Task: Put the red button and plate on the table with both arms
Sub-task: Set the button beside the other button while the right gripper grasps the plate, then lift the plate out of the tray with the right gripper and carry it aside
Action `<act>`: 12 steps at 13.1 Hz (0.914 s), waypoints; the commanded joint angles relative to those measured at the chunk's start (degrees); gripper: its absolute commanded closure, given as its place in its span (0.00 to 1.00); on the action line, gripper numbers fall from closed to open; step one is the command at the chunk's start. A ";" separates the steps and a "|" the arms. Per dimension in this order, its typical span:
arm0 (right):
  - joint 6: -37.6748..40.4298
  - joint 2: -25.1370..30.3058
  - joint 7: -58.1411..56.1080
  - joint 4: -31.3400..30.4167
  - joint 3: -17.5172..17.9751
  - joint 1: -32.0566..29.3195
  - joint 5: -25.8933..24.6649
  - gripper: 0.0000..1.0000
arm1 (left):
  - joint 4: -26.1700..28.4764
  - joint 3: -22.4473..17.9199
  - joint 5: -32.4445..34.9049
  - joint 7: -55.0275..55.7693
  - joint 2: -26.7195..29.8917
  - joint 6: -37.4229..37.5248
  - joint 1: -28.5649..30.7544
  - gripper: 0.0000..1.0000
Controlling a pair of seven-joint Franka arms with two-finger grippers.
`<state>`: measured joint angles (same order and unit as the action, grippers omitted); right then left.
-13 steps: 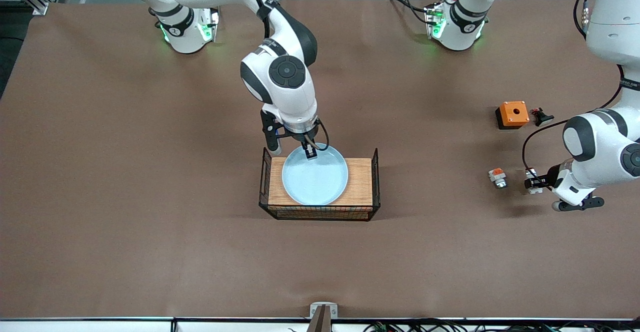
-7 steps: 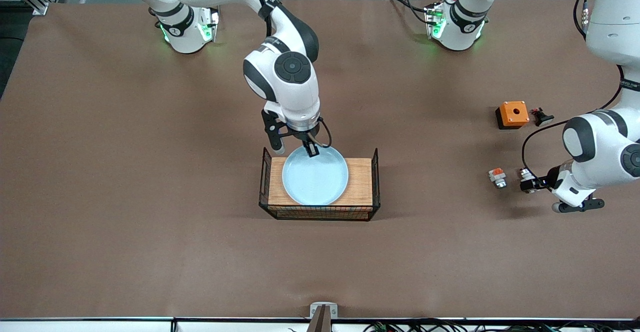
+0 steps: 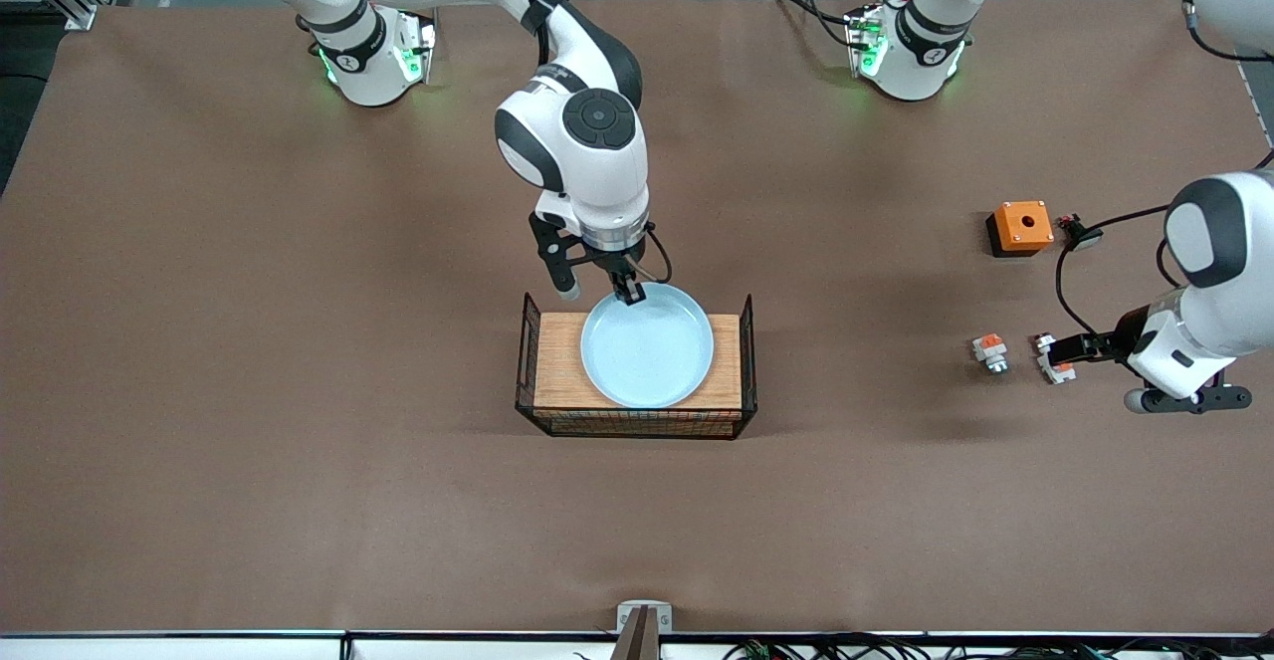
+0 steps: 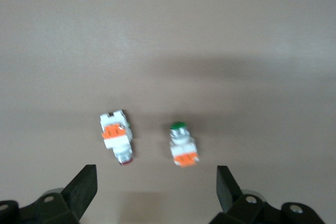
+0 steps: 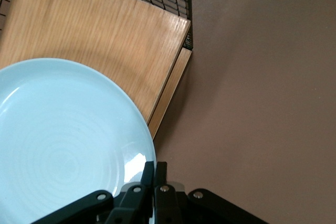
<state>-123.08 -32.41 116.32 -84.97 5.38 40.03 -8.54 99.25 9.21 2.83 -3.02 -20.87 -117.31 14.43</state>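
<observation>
While right end effector clamps round pale-blue plate rim mid-frame to lift it off the board, left end effector hangs wide open, empty, over white-and-orange red button, frame right.

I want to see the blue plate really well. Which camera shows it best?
The front view: the whole plate shows, on the wooden board, with the right gripper shut on its rim. The right wrist view shows only part of the plate, close up. The left wrist view shows none of it.

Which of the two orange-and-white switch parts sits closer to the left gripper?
The red button, just off the open left gripper. The shorter green-capped piece lies farther toward the right arm's end.
</observation>
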 commanded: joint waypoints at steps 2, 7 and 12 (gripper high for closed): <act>1.08 -0.99 -0.21 3.31 0.16 -0.22 -1.13 0.99 | -0.55 0.90 -0.72 1.00 5.64 4.71 0.07 0.00; 7.65 0.32 -0.21 6.21 0.68 0.66 -0.69 0.99 | -2.74 2.57 -0.72 9.26 12.68 13.84 0.34 0.00; 23.90 5.67 -6.53 10.87 1.65 0.57 0.62 0.99 | -8.44 2.13 -0.37 9.79 17.79 23.85 0.43 0.00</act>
<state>-104.23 -29.27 112.13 -75.56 6.95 40.64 -8.44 93.87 11.26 2.80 6.68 -4.18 -98.09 14.60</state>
